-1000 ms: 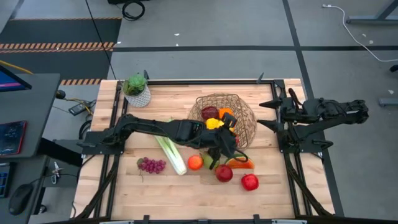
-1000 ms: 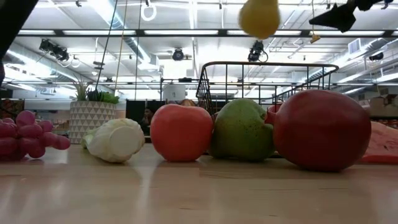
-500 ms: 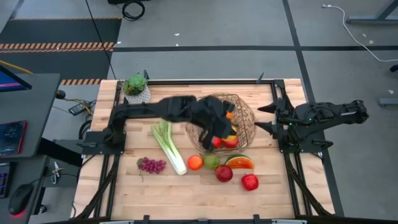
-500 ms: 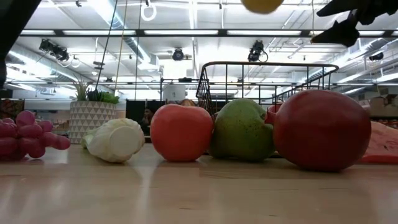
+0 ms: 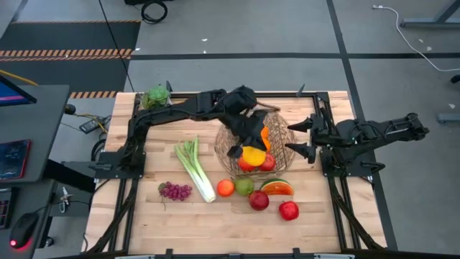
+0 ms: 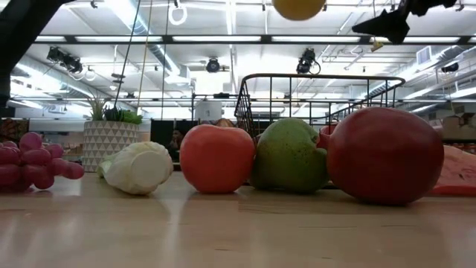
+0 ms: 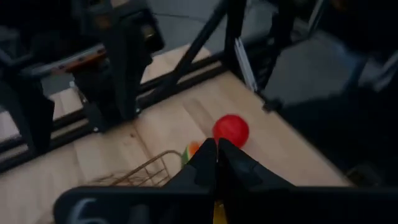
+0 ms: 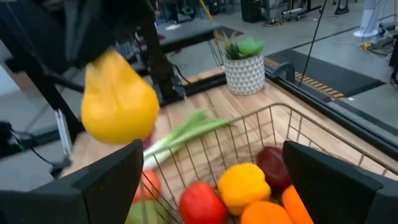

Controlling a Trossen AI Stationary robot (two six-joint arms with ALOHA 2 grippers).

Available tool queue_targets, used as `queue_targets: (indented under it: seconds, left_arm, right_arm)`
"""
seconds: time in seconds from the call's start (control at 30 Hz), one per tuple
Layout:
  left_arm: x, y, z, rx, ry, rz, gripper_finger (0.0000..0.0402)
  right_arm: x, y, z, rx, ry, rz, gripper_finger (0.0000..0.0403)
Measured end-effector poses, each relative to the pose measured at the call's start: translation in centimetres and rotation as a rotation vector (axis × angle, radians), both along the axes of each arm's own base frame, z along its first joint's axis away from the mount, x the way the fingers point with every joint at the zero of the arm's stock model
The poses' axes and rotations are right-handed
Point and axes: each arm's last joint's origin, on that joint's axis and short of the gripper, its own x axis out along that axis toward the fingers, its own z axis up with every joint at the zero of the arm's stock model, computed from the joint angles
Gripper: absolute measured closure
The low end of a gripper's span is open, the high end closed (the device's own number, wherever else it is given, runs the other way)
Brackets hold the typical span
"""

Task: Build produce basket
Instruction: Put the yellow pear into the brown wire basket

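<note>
The wire basket (image 5: 282, 147) stands at the table's middle right and holds a yellow pepper (image 8: 245, 183), an orange (image 8: 297, 205) and red apples (image 8: 199, 202). My left gripper (image 5: 243, 146) hangs over the basket, shut on a yellow pear (image 5: 253, 154), which also shows in the right wrist view (image 8: 118, 106) and at the low view's top (image 6: 297, 7). My right gripper (image 5: 293, 137) waits open at the basket's right side, its fingers (image 8: 109, 183) apart and pointing at the basket. My left gripper has the pear by its top (image 8: 107, 61), the fingers slanting down from above. Between the shut fingers (image 7: 236, 165) only a yellow sliver (image 7: 216, 211) shows, so the exact hold stays hidden. The pear hangs below them, lifted clear above the fruit in the basket.
On the table near the basket lie celery (image 5: 194, 169), grapes (image 5: 175, 191), an orange (image 5: 226, 187), a green pear (image 5: 244, 186), a watermelon slice (image 5: 277, 187) and two red apples (image 5: 259, 200) (image 5: 289, 210). A potted plant (image 5: 157, 97) stands at the far left corner.
My left gripper has moved a little up and toward the far edge over the basket, rolling its wrist on the way. It stays shut with the yellow pear hanging clear. My right gripper has crept a little toward the basket.
</note>
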Motion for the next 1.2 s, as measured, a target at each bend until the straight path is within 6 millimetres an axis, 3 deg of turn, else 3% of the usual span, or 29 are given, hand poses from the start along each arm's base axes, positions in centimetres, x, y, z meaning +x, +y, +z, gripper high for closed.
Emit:
queue_targets:
  seconds: [0.2, 0.47, 0.73, 1.0, 1.2]
  left_arm:
    - [0.4, 1.7, 0.8, -0.215, 0.016, 0.159, 0.0390]
    - [0.8, 3.9, 1.7, -0.556, 0.045, 0.604, 0.0383]
    - [1.2, 3.3, 2.8, -0.826, 0.035, 0.635, 0.0381]
    - [1.5, 2.4, 3.4, -0.972, 0.042, 0.634, 0.0380]
    - [1.6, 2.1, 3.8, -1.030, 0.027, 0.621, 0.0367]
  right_arm:
    - [-0.5, -0.1, 0.9, 0.086, -0.052, -0.008, 0.0016]
    - [-0.6, -0.1, 1.0, 0.219, -0.083, -0.029, 0.0016]
    - [-0.4, 0.1, 1.6, 0.320, -0.150, 0.044, 0.0016]
    - [-0.4, 0.6, 2.6, 0.364, -0.222, 0.207, 0.0016]
    - [-0.4, 0.6, 2.6, 0.383, -0.224, 0.216, 0.0016]
